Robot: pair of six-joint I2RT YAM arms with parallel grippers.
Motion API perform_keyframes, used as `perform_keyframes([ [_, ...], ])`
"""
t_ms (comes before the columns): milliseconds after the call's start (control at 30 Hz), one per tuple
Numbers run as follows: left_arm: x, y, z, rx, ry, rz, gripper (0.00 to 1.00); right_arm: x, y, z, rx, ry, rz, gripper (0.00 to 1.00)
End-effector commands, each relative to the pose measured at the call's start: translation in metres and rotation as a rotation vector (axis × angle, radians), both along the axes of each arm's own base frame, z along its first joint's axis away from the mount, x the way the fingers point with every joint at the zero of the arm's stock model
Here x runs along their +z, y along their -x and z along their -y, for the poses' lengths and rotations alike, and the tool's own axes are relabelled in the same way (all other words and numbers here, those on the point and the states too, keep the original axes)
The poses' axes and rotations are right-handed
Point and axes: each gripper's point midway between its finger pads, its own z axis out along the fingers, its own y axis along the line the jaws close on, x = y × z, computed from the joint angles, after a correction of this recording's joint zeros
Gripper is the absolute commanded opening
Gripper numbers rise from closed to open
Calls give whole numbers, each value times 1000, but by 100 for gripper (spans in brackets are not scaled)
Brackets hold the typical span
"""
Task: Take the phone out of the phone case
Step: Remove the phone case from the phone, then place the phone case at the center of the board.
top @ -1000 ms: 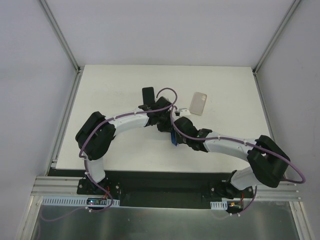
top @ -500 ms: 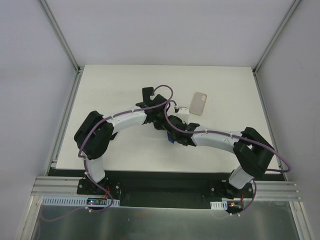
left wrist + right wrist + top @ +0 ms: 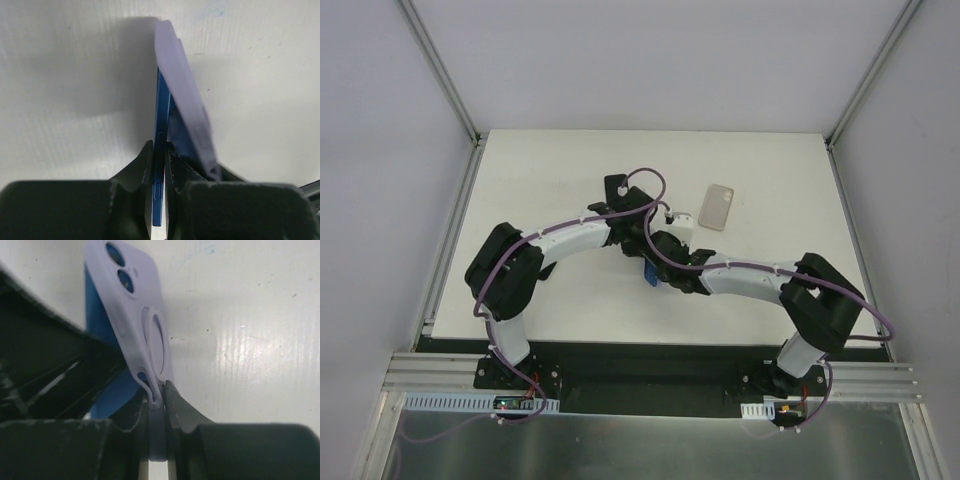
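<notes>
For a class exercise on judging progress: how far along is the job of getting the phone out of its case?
Done: the left gripper is shut on the blue phone, and the right gripper is shut on the lavender case. In hand: the case's gripped end splays away from the phone. Left: the far end, with the camera holes, looks seated on the phone, so the case must yet come fully free.

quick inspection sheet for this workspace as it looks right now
surface: white table, faintly ridged
job's things: blue phone held edge-on; lilac case splayed off it at the gripped end, meeting it at the far end
clutter: clear case lying flat
grippers: left gripper fingers shut on the blue phone; right gripper fingers shut on the lilac case
cables: purple cables along both arms
surroundings: grey walls, metal frame posts
</notes>
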Motion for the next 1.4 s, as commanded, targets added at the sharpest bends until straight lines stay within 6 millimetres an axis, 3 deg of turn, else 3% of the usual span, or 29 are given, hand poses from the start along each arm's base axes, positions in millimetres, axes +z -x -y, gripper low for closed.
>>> perform_keyframes([
  [0, -30, 56, -165, -32, -640, -204, 0, -91, 83, 143, -142, 364, -352, 1],
  [100, -29, 55, -172, -47, -635, -210, 0, -85, 83, 145, -181, 229, -328, 1],
  [200, -27, 54, -172, -52, -610, -203, 0, -71, 72, 134, -164, 124, -260, 1],
  [433, -19, 47, -163, -46, -561, -173, 0, -40, 49, 109, -109, 48, -173, 1],
  [600, -6, 35, -152, -37, -516, -131, 0, -13, 29, 110, -116, -23, -110, 1],
  [700, 3, 22, -140, -35, -477, -103, 0, 4, 15, 124, -149, -63, -78, 1],
  [833, 18, 1, -120, -48, -428, -58, 0, 19, -1, 163, -262, -69, -52, 1],
  [1033, 22, -26, -98, -76, -444, -11, 0, 18, -13, 211, -402, -132, -61, 1],
  [1200, 31, -50, -57, -141, -409, 48, 0, 11, -33, 225, -429, -206, -82, 1],
  [1233, 23, -51, -52, -159, -422, 36, 0, 9, -35, 225, -429, -207, -91, 1],
  [1267, 21, -54, -47, -168, -427, 39, 0, 8, -36, 226, -430, -203, -96, 3],
  [1367, 13, -56, -34, -186, -444, 24, 0, 4, -38, 228, -436, -198, -119, 32],
])
